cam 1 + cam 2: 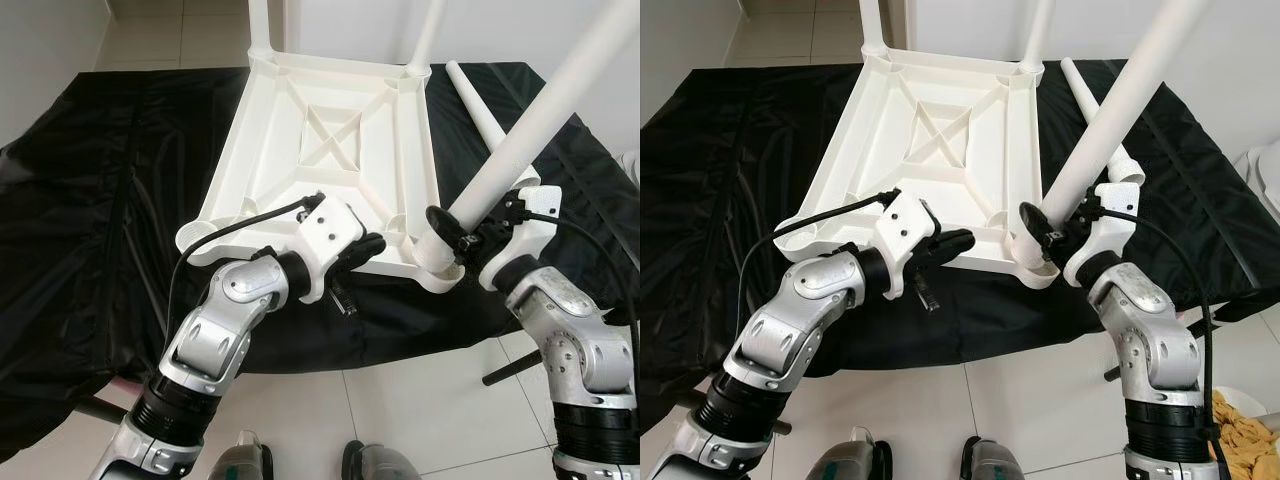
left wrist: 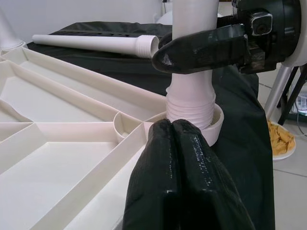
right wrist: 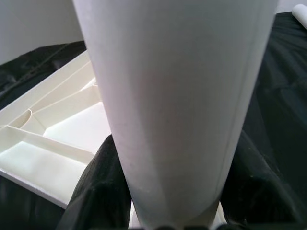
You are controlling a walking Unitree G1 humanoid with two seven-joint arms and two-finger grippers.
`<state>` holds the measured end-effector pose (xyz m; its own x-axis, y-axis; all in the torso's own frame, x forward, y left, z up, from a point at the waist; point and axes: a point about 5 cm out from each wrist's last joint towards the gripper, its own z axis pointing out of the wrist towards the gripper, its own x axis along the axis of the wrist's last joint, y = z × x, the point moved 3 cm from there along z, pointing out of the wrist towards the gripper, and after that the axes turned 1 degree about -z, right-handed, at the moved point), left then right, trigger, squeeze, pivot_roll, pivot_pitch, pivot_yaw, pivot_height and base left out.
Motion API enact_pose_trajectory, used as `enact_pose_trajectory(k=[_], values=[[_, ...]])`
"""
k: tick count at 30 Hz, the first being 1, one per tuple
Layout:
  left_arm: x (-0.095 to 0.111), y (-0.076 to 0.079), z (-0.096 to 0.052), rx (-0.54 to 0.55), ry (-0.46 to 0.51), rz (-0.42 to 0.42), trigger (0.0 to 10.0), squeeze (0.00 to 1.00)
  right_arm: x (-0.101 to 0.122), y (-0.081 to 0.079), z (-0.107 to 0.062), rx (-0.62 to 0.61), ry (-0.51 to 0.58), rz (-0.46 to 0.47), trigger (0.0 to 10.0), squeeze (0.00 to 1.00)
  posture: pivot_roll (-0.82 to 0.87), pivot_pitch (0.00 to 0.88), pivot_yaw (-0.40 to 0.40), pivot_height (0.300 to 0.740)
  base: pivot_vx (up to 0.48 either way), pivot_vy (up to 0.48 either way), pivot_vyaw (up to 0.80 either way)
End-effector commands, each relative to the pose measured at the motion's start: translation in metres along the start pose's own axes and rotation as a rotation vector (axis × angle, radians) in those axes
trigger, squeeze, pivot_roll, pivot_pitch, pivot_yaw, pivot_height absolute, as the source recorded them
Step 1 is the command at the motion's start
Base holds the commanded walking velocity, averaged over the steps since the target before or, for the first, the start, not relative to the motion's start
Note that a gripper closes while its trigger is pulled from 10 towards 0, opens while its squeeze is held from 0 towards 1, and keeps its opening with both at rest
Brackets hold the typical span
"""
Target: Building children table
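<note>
Left wrist view: the left hand (image 2: 180, 158), fingers pressed together and holding nothing, hovers above the upturned white tabletop (image 1: 320, 150) just beside its corner socket (image 2: 213, 127). The right hand (image 1: 468, 238) clamps a white table leg (image 1: 545, 110) whose threaded end sits in that socket. Beyond it, a loose leg (image 1: 478, 100) lies on the black-draped worktop (image 1: 90, 200).

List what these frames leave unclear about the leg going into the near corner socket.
- Thread seating: in the left wrist view the socket rim hides the lower threads of the leg.
- Leg's top end: cut off by the left eye view's edge.
- Right gripper contact: the leg blocks the right wrist view.
</note>
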<state>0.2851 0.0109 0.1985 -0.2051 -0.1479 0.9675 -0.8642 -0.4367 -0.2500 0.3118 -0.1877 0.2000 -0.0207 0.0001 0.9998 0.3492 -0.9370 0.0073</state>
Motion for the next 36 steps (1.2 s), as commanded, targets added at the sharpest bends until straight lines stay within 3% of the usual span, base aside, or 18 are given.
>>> enact_pose_trajectory(k=[1, 16, 20, 21, 25, 36], values=[[0.003, 0.003, 0.0, -0.006, -0.001, 0.011, 10.0, 0.0, -0.018, 0.003, -0.004, -0.009, -0.087, 0.021, 10.0, 0.0, 0.03, 0.098, -0.027, 0.74, 0.0, 0.0, 0.0], [0.005, 0.003, 0.001, -0.007, 0.005, 0.017, 10.0, 0.0, -0.019, 0.015, -0.006, -0.062, -0.097, -0.022, 10.0, 0.0, 0.03, 0.097, -0.02, 0.74, 0.0, 0.0, 0.0], [0.005, 0.002, 0.001, -0.004, 0.004, 0.02, 10.0, 0.0, -0.016, 0.008, -0.002, -0.032, -0.068, -0.071, 10.0, 0.0, 0.03, 0.096, -0.022, 0.74, 0.0, 0.0, 0.0], [0.005, 0.002, 0.001, 0.001, 0.003, 0.023, 10.0, 0.0, -0.014, -0.007, -0.001, 0.044, -0.036, -0.14, 10.0, 0.0, 0.04, 0.1, -0.024, 0.74, 0.0, 0.0, 0.0], [0.005, 0.001, 0.0, 0.005, 0.001, 0.022, 10.0, 0.0, -0.013, -0.015, -0.002, 0.091, -0.016, -0.175, 10.0, 0.0, 0.04, 0.103, -0.025, 0.74, 0.0, 0.0, 0.0], [0.005, -0.002, -0.002, 0.018, -0.002, 0.022, 10.0, 0.0, -0.019, -0.022, -0.006, 0.131, -0.015, -0.164, 10.0, 0.0, 0.04, 0.122, -0.025, 0.74, 0.0, 0.0, 0.0]])
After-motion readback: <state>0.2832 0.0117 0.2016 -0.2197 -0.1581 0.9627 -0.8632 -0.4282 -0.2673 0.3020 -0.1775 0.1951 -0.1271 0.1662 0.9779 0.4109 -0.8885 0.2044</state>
